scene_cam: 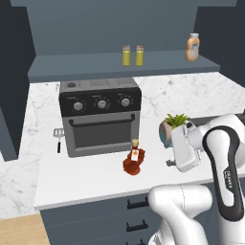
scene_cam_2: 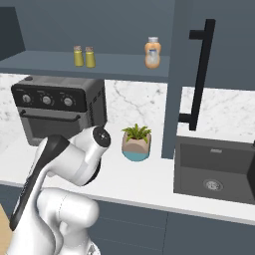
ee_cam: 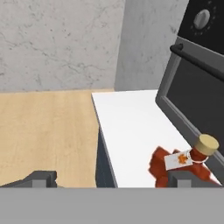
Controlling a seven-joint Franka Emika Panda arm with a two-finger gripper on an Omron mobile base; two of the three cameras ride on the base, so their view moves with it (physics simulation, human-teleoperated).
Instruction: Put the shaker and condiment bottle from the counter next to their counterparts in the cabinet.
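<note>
Claw (ee_cam: 113, 178) wide open, empty, low over white marble counter (scene_cam: 86, 174). Dark red-brown ridged condiment bottle (ee_cam: 179, 164) w/ tan cap lies on its side by right finger, in front of black toaster oven (scene_cam: 100, 117). Centre jaws round its body before closing.

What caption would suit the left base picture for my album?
White robot arm beside a red-brown bottle on the marble counter, before a black toaster oven; two shakers on the shelf.

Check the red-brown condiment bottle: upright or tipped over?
Tipped over. The condiment bottle lies on the counter before the toaster oven, tan cap towards the oven, clear of the tool.
</note>
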